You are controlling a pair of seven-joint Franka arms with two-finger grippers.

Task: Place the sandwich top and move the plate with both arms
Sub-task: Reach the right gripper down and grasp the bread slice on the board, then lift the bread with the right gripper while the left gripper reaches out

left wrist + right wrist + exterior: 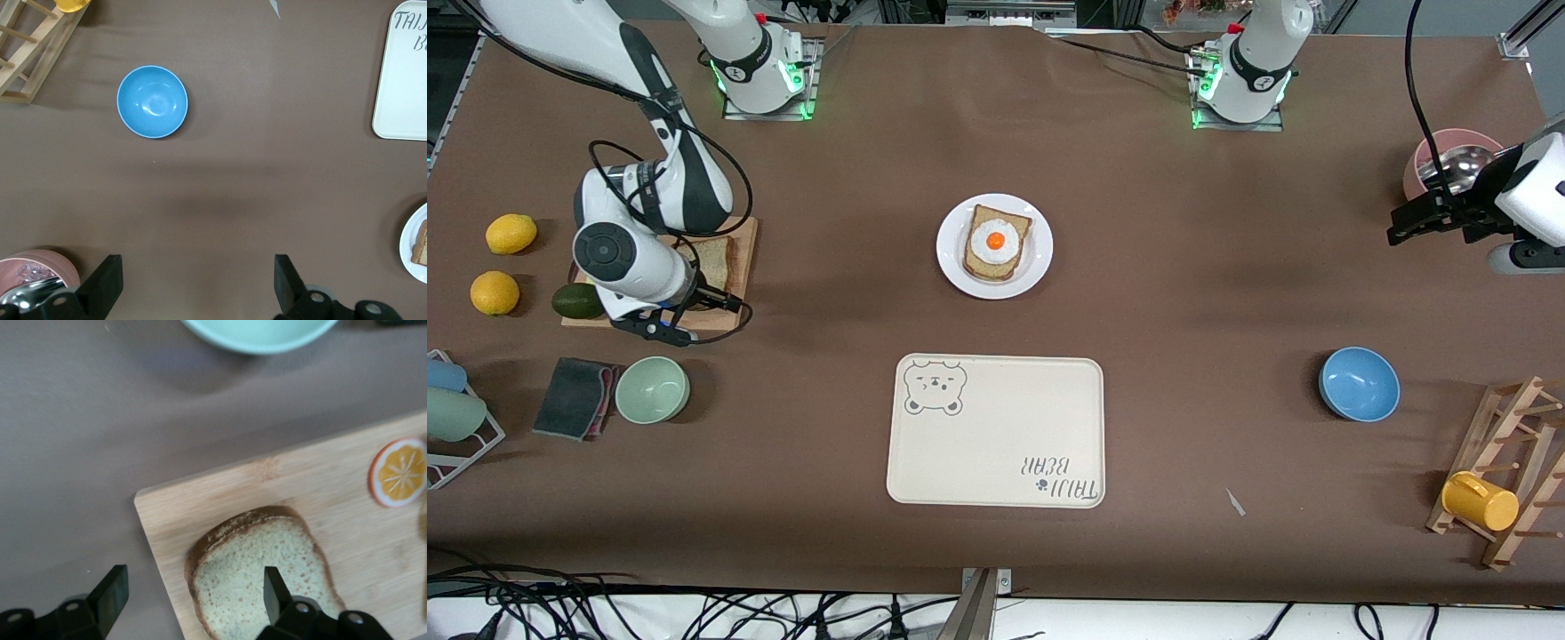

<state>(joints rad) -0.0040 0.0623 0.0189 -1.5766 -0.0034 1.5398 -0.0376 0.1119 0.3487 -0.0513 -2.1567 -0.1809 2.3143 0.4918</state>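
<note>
The sandwich top point(260, 583) lies flat on a wooden cutting board point(734, 267) toward the right arm's end of the table, the right gripper point(190, 600) hovering just over it with fingers spread, one apparently above the slice. The plate point(994, 245), carrying an egg-topped slice point(997, 242), sits mid-table, farther from the front camera than the bear-print tray point(996, 431). The left gripper point(197, 283) waits, fingers apart, over bare tabletop near a blue bowl point(152, 101) and a pink bowl point(37, 270)
</note>
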